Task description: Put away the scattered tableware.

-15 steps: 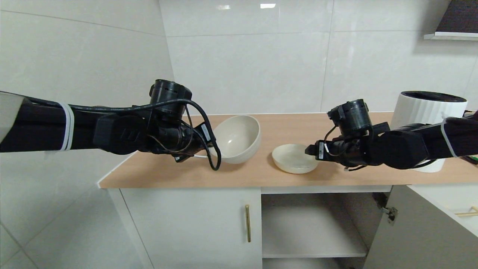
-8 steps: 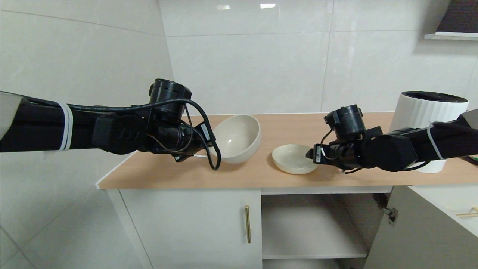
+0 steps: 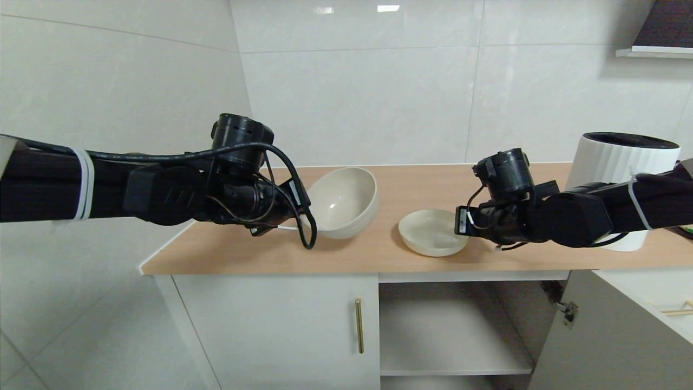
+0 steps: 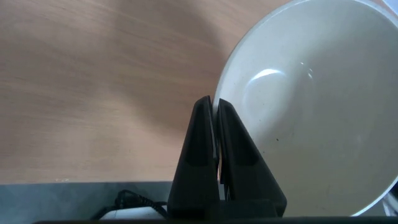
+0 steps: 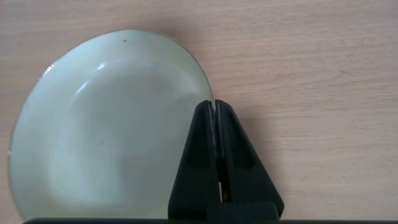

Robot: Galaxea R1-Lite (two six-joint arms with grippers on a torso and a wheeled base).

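No text, number or sign could be read anywhere. A small white label on the left wrist [image 3: 295,189] and another small white label on the right wrist [image 3: 462,219] were seen in the head view, but whatever is printed on them was too small to be made out.

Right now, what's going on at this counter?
Both arms are gripping tableware on the wooden counter. The left gripper is shut on the rim of the large bowl, which is tipped onto its side. The right gripper is shut on the rim of the small shallow dish beside it. Neither piece has been put away yet; the cabinet below stands open, its shelf in view.
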